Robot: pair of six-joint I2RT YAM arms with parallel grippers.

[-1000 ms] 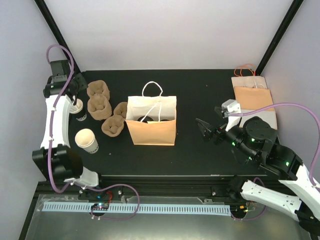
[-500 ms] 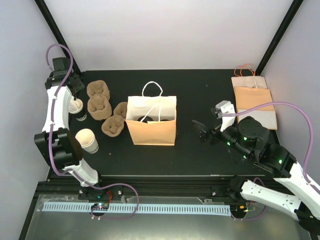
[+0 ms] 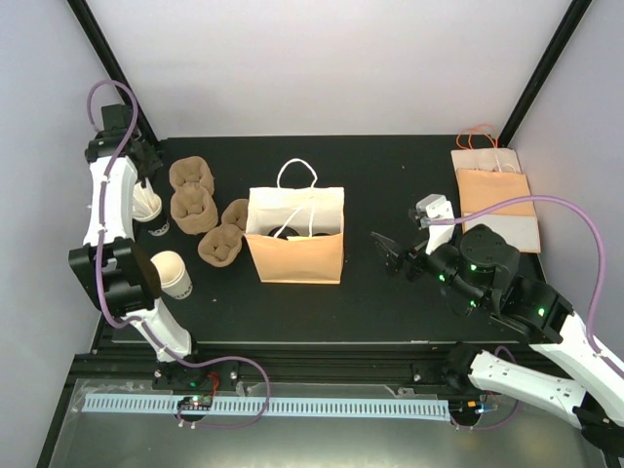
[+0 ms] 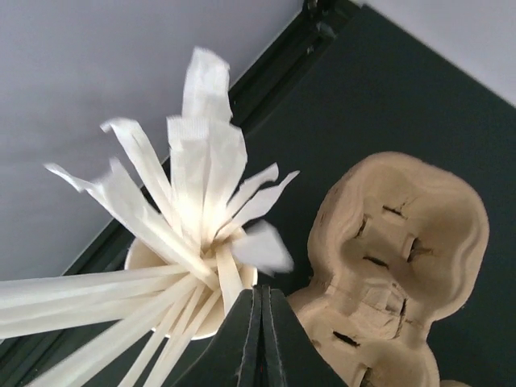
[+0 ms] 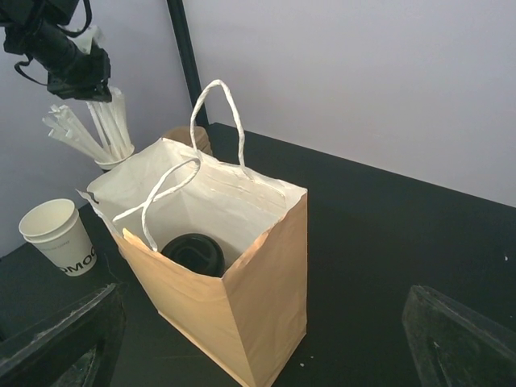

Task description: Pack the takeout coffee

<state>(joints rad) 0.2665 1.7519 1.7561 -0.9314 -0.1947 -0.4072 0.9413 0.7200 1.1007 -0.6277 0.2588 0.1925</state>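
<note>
The takeout coffee [image 5: 193, 252] stands inside the upright brown paper bag [image 5: 266, 298]; only its round black lid [image 3: 292, 231] shows. My right gripper [image 3: 390, 255] is open to the right of the bag, facing it, and its dark fingers [image 5: 60, 339] frame the bag without touching it. At the far left, my left gripper [image 4: 262, 297] hangs just above the cup of white stirrers [image 4: 173, 242]. Its jaws are pressed together with nothing showing between them. The same gripper [image 5: 76, 72] shows above the stirrers in the right wrist view.
A stack of lidless white cups [image 3: 169, 275] stands at the near left. Several brown pulp cup carriers [image 3: 192, 205] lie between the stirrer cup [image 3: 148, 210] and the bag. Flat paper bags [image 3: 495, 195] lie at the back right. Black frame posts rise at both back corners.
My left gripper has gone from open to shut above the stirrer cup and shifted slightly toward the back. My right gripper has moved a little left toward the bag, still open.
</note>
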